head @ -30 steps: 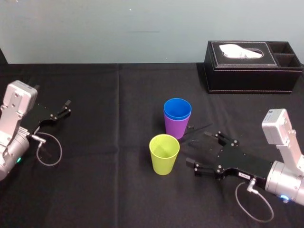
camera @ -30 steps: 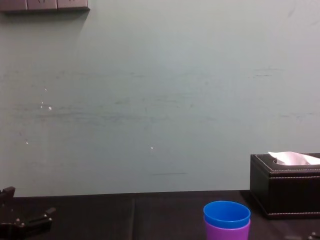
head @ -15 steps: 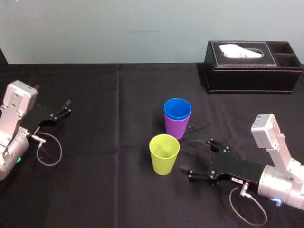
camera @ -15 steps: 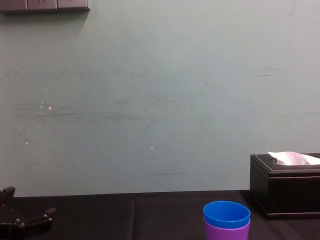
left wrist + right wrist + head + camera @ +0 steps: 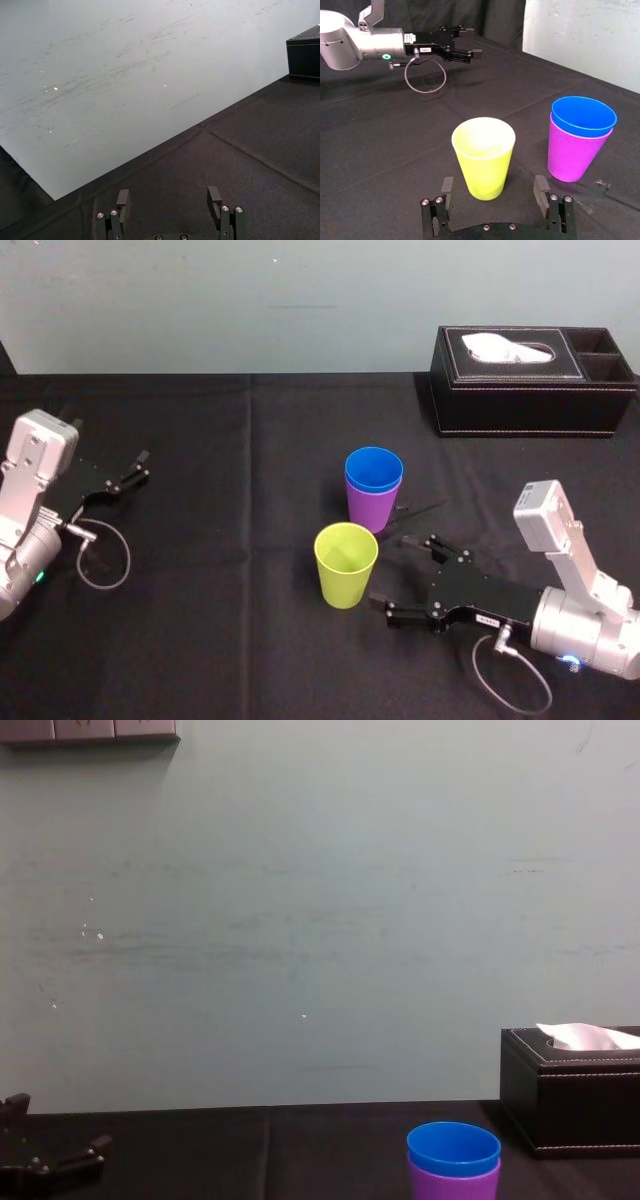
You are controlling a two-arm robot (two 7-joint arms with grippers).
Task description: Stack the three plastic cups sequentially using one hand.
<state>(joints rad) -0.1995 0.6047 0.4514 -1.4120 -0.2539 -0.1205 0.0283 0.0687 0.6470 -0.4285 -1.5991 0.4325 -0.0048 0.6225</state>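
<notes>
A counter [image 5: 250, 640] draped in black cloth carries everything. At its far right edge stands a black tissue box [image 5: 530, 380] with a white tissue poking from its top. The right tool [image 5: 390, 571] lies low over the counter on the near right, released, its two fingers [image 5: 447, 187] spread wide and pointing at the yellow-green cup [image 5: 346, 565]. The right wrist view shows that cup in line with the gap between the fingers, just ahead of their tips and not gripped. The left tool [image 5: 140, 468] sits parked well away on the left side of the counter, also released, with its fingers apart. The yellow-green cup stands upright and alone near the middle of the counter, mouth up. Just behind it, a little toward the tissue box, the purple cup [image 5: 370, 510] stands upright with the blue cup [image 5: 373, 472] nested inside it, the blue rim sitting above the purple one.
</notes>
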